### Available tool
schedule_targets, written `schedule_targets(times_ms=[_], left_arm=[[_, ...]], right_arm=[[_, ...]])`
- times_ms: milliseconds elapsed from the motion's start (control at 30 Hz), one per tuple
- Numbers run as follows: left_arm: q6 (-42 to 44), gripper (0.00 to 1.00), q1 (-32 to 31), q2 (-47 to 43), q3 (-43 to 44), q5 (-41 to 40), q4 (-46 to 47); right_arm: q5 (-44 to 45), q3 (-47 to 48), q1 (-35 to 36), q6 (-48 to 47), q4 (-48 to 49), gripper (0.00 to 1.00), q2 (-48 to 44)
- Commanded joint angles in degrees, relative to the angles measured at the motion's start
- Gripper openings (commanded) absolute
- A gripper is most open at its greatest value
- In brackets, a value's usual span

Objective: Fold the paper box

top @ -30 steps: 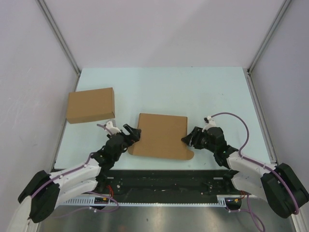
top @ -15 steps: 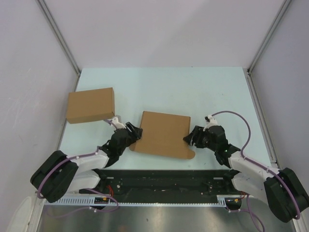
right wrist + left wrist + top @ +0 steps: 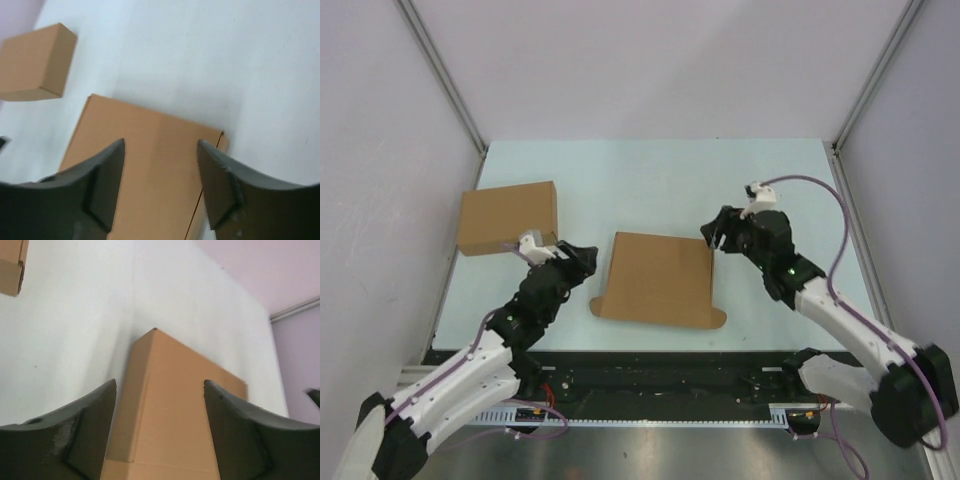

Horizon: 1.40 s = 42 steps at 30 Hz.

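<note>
Inspected on pale table: paper box, lying flat and low at centre towards the front edge, slightly skewed, between the two grippers. Judged light and thin-walled, stiff across the panels but ready to bend at the creases. Smooth faces likely slippery under hard fingers, and corners likely to crush or dog-ear if pinched hard. Best taken at an edge or a projecting flap, not on the broad top face. Second plain cardboard box found well apart at far left, already box-shaped and taken as no part of the job. Left gripper set just beside the left edge of the paper box, jaws spread well apart, holding nothing. From the left wrist camera, seen framing a corner of the box without contact. Right gripper poised at the far right corner, jaws likewise apart and empty. Small rounded tabs noted protruding at the near corners, probably the handiest purchase. No brand, label, print or writing found on either box.
</note>
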Motion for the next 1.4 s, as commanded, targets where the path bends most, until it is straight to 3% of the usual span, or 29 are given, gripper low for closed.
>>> schedule_targets(times_ms=[0, 33, 133, 267, 433, 633, 933, 1067, 1233, 1367], left_arm=[[-0.7, 0.50, -4.8, -7.8, -3.3, 2.6, -6.8], [-2.1, 0.39, -6.8, -9.2, -4.7, 2.8, -6.6], [-5.2, 0.25, -16.7, -11.6, -8.7, 1.1, -5.7], [-2.5, 0.16, -26.0, -5.6, -9.3, 1.4, -3.0], [1.6, 0.07, -26.9, 2.8, -8.1, 4.3, 1.6], [3.9, 0.04, -27.0, 9.2, -7.0, 7.0, 4.3], [4.6, 0.09, -28.1, -8.1, -10.9, 2.2, -2.3], [8.1, 0.12, -28.4, -16.5, -10.3, 4.7, -4.4], [10.9, 0.09, -29.8, -21.7, -11.2, 9.9, -4.8], [11.3, 0.09, -31.2, -22.4, -10.3, 8.4, -6.7]], right_arm=[[-3.6, 7.9, -0.4, -4.7, 3.7, 0.52, 12.2], [-4.7, 8.6, -0.3, -4.7, 5.4, 0.48, 14.0], [-6.1, 10.7, -0.1, -5.3, 7.3, 0.38, 20.3], [-7.7, 13.9, -0.1, -6.7, 7.4, 0.36, 26.0], [-8.5, 15.2, 0.1, -6.7, 6.6, 0.34, 30.5], [-6.9, 15.1, 0.7, -7.0, 5.4, 0.33, 32.3], [-6.7, 15.3, 2.8, -9.1, 7.0, 0.33, 30.8], [-8.0, 15.4, 3.5, -9.7, 6.3, 0.31, 31.6], [-8.9, 16.3, 3.3, -10.1, 4.6, 0.30, 35.5], [-8.8, 16.3, 2.2, -9.9, 5.4, 0.30, 38.4]])
